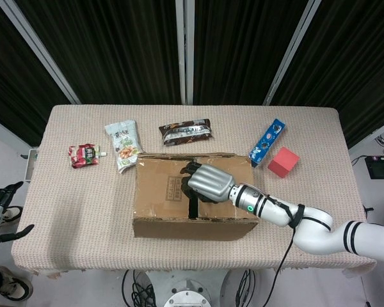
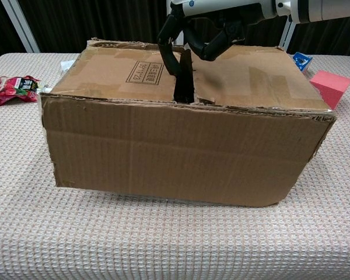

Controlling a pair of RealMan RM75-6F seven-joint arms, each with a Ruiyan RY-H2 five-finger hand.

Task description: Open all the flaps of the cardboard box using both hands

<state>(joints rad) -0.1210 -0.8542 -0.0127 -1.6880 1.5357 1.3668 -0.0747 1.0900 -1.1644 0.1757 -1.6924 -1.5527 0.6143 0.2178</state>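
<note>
The brown cardboard box [image 1: 163, 192] stands in the middle of the table, and its two top flaps [image 2: 119, 71] lie flat with a dark gap [image 2: 183, 81] between them. My right hand [image 1: 208, 181] hovers over that gap, its fingers [image 2: 168, 53] bent down and apart. One fingertip reaches the gap's left edge and the others touch the right flap [image 2: 251, 73]. It holds nothing that I can see. My left hand [image 1: 0, 210] is held up off the table's left edge, with its fingers spread and empty.
A red pouch lies to the box's left, and behind the box lie a pale snack bag [image 1: 123, 145] and a dark snack bar [image 1: 186, 132]. A blue packet [image 1: 267, 142] and a red block [image 1: 283, 161] sit to the box's right. The table [image 1: 77, 211] is cloth-covered.
</note>
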